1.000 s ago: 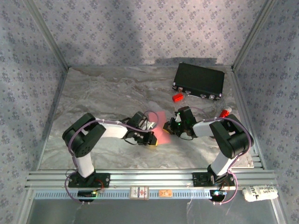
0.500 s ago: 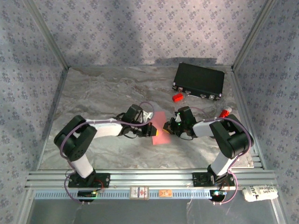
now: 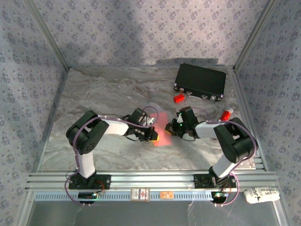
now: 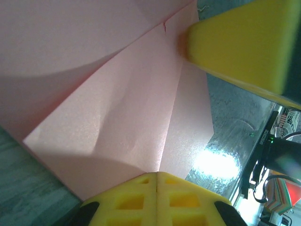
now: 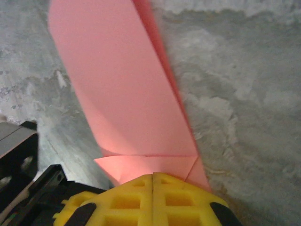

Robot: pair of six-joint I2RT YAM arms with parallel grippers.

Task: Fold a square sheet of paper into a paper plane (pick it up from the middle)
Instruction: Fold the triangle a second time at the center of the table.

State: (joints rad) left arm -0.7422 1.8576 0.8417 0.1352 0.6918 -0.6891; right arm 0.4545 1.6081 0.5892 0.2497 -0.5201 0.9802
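Observation:
The salmon-pink sheet of paper (image 3: 162, 130) lies flat mid-table, folded over itself with diagonal creases. My left gripper (image 3: 154, 135) rests shut at its left edge. In the left wrist view its yellow fingertips (image 4: 156, 175) meet tip-down on the paper (image 4: 117, 94), with nothing between them. My right gripper (image 3: 170, 127) sits shut at the paper's right side. In the right wrist view it (image 5: 153, 175) presses on a small folded flap at the end of a long pink strip (image 5: 117, 89). The right gripper's yellow finger (image 4: 244, 42) shows across the sheet.
A black case (image 3: 200, 81) stands at the back right, a small red block (image 3: 178, 98) just in front of it. A red-and-white tube (image 3: 227, 114) lies by the right arm. Patterned walls close three sides; an aluminium rail (image 3: 150, 180) runs along the front.
The left gripper slid back along the paper's left edge and then forward again, its elbow swinging out and back. The right gripper stayed put.

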